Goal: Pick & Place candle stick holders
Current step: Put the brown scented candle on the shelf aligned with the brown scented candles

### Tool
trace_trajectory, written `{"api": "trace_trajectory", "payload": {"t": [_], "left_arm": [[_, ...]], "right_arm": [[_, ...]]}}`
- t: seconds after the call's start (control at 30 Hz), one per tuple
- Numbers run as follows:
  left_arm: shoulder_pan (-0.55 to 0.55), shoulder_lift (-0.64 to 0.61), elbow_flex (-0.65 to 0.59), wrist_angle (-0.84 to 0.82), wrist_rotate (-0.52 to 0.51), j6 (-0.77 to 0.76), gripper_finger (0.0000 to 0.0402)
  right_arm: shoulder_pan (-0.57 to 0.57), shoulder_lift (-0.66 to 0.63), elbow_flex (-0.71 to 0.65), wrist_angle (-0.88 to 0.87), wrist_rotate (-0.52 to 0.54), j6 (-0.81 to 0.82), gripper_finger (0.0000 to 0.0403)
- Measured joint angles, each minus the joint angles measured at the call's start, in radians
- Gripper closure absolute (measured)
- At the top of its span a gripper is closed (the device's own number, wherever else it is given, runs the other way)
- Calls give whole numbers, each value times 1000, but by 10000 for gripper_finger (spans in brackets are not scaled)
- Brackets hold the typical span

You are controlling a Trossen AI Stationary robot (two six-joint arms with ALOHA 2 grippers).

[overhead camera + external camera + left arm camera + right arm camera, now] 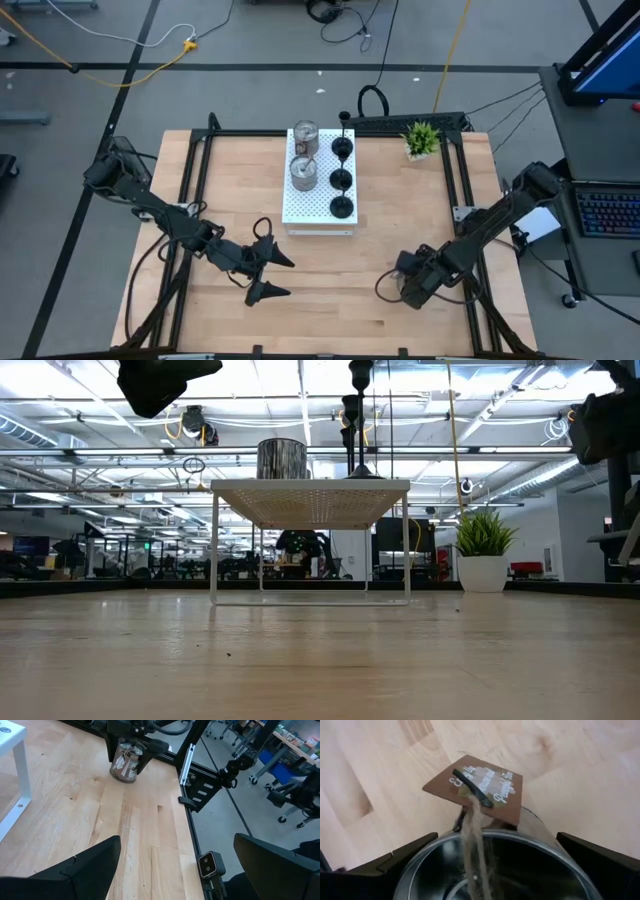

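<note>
The wooden counter (pixel 330 270) is carrying a white perforated stand (pixel 318 214) near its far middle. On the stand, two silver candle stick holders (pixel 304 139) are sitting in one column and three black candle stick holders (pixel 341 179) are standing in a row beside them. A small potted plant (pixel 421 138) is sitting at the far right corner. The left gripper (pixel 277 275) is hovering over the counter's near left part with its fingers spread wide and holding nothing. The right gripper (pixel 412 283) is reaching down at the near right, its fingers (pixel 410 851) open around a third silver candle stick holder (pixel 495 865), whose brown paper tag (pixel 477 787) is lying on the wood.
</note>
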Motion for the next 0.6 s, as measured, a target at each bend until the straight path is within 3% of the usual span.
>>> {"api": "trace_trajectory", "payload": {"t": [0.6], "left_arm": [[0,0,0,-2,0,0,7]], "right_arm": [[51,-34,0,-77,12,-11,7]]}}
